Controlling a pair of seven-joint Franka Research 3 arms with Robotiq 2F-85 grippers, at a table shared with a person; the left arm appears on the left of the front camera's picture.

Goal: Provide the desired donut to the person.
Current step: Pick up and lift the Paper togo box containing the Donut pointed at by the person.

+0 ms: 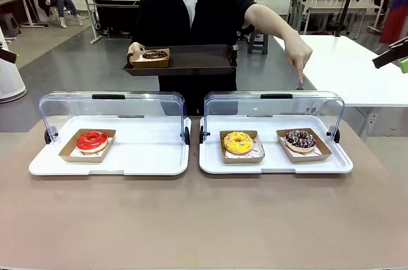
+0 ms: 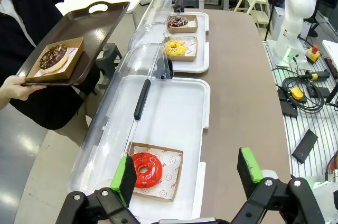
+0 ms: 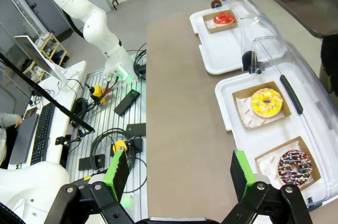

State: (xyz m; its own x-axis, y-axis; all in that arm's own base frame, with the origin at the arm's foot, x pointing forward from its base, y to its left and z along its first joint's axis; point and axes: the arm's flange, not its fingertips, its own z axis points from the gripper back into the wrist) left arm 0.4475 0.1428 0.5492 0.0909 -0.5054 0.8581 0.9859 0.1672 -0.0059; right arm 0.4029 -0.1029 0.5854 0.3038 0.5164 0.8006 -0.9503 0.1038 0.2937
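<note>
Brown tray [image 1: 197, 58] hides person's [image 1: 159, 15] midriff; left gripper [image 2: 187, 174], right gripper [image 3: 179, 174] spread wide.

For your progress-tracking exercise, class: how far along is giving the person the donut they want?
Done: a chocolate donut sits on the person's brown tray, and the clear lid stands open. In hand: the person's hand points at the sprinkled donut; the left gripper and right gripper are open and empty. Left: lifting that donut onto the tray.
</note>
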